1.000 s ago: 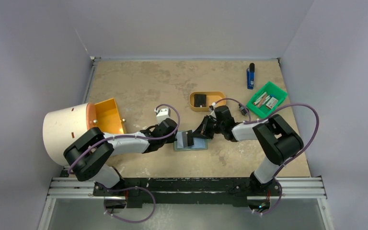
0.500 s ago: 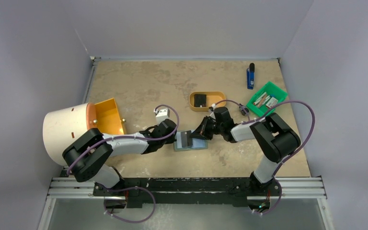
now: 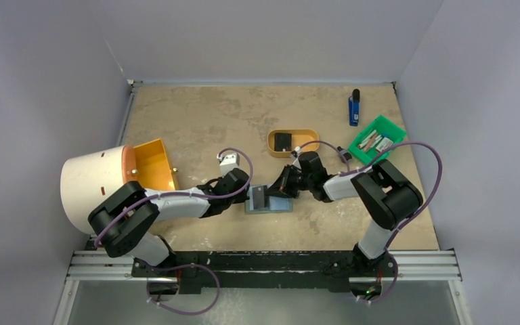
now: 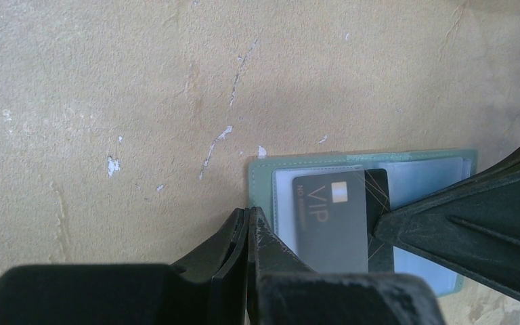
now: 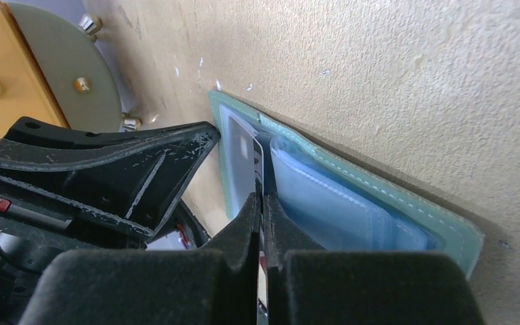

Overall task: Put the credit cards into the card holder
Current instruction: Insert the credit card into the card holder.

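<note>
The card holder (image 3: pixel 281 205) lies opened flat on the table (image 3: pixel 210 115), clear sleeves facing up. It sits about midway along the near half, closer to the near edge than to the far one. Its long axis runs side to side, parallel with that near edge.

The right gripper (image 5: pixel 262 203) reaches over the holder from the right, clenched on the edge of a dark credit card (image 4: pixel 330 217). The card covers the holder's left half, with its length running across the holder's. I cannot tell whether it has gone under the plastic.

The left gripper (image 4: pixel 247 218) is clenched too, with nothing visible between its fingers. Its tip is at the holder's left edge.

A tan oval tray (image 3: pixel 292 143) sits further back.
</note>
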{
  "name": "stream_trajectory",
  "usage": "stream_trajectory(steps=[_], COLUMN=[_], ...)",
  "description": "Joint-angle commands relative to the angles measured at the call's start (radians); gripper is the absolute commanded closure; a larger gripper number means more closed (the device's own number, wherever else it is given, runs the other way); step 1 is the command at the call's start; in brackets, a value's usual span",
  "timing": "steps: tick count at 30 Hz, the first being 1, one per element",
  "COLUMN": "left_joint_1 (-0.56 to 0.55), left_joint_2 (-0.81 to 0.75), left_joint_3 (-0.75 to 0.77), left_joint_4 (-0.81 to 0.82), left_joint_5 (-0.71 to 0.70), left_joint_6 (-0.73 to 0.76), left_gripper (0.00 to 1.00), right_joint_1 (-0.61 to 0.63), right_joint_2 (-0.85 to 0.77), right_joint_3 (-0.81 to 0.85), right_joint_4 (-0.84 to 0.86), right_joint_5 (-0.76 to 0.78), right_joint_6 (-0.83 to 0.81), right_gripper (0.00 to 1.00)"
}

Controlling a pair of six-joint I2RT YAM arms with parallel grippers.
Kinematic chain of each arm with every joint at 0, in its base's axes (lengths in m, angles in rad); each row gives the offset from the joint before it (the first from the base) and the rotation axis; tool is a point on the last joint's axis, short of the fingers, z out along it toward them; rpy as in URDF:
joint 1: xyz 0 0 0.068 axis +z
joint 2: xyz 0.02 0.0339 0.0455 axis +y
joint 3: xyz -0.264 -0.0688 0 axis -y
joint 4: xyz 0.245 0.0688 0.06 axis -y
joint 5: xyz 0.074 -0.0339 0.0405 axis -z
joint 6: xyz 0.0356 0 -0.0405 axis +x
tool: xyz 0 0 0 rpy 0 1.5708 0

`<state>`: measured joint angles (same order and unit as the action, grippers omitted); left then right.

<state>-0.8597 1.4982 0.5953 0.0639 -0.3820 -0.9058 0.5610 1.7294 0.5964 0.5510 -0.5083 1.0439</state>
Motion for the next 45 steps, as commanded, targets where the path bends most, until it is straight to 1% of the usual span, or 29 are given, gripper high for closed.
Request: stream_trajectory(steps=[1, 8, 11, 12, 14, 15, 17, 19, 23, 28, 32, 35, 37, 40, 41, 45], left_joint_1=[0.0, 0.0, -0.001, -0.001, 0.0, 0.0, 0.0, -0.001, 0.0, 0.0, 0.001, 0.0, 0.001, 0.0, 0.001, 0.0], left_joint_2=[0.008, 0.01, 0.007, 0.005, 0.0, -0.002, -0.004, -0.004, -0.003, -0.003, -0.008, -0.028, -0.055, -0.111, -0.131, -0.199], left_joint_3=[-0.034, -0.04, -0.039, -0.041, -0.042, -0.043, -0.042, -0.041, -0.041, -0.039, -0.035, -0.028, -0.022, -0.008, 0.001, 0.051], left_joint_4=[-0.079, -0.041, -0.043, -0.045, -0.048, -0.048, -0.05, -0.05, -0.042, -0.039, -0.049, -0.079, -0.119, -0.165, -0.179, -0.239], left_joint_5=[0.019, 0.026, 0.024, 0.022, 0.019, 0.017, 0.015, 0.014, 0.019, 0.023, 0.017, -0.003, -0.023, -0.051, -0.056, -0.064], left_joint_6=[-0.004, -0.011, -0.012, -0.012, -0.013, -0.012, -0.011, -0.01, -0.011, -0.009, -0.009, -0.005, 0.002, 0.009, 0.014, 0.029], left_gripper=[1.0, 1.0, 1.0, 1.0, 1.0, 1.0, 1.0, 1.0, 1.0, 1.0, 1.0, 1.0, 1.0, 1.0, 0.98, 0.83], right_joint_1=[0.02, 0.036, 0.036, 0.036, 0.037, 0.036, 0.036, 0.036, 0.036, 0.044, 0.046, 0.046, 0.046, 0.045, 0.045, 0.046], right_joint_2=[0.025, 0.044, 0.027, 0.014, -0.012, -0.025, -0.038, -0.042, -0.033, 0.008, -0.004, -0.059, -0.115, -0.214, -0.247, -0.35], right_joint_3=[0.028, 0.042, 0.042, 0.042, 0.037, 0.035, 0.035, 0.037, 0.04, 0.064, 0.079, 0.102, 0.121, 0.16, 0.175, 0.216], right_joint_4=[0.017, 0.031, 0.015, 0.0, -0.024, -0.032, -0.043, -0.056, -0.041, -0.009, -0.018, -0.122, -0.235, -0.407, -0.482, -0.668], right_joint_5=[0.013, 0.011, 0.019, 0.028, 0.041, 0.043, 0.045, 0.045, 0.029, -0.022, -0.038, -0.01, 0.032, 0.107, 0.125, 0.211], right_joint_6=[0.006, 0.016, 0.01, 0.006, 0.0, -0.003, -0.012, -0.019, -0.019, -0.02, -0.037, -0.093, -0.14, -0.224, -0.252, -0.336], right_gripper=[1.0, 1.0, 1.0, 0.95, 0.79, 0.73, 0.67, 0.64, 0.61, 0.6, 0.6, 0.6, 0.59, 0.55, 0.53, 0.51])
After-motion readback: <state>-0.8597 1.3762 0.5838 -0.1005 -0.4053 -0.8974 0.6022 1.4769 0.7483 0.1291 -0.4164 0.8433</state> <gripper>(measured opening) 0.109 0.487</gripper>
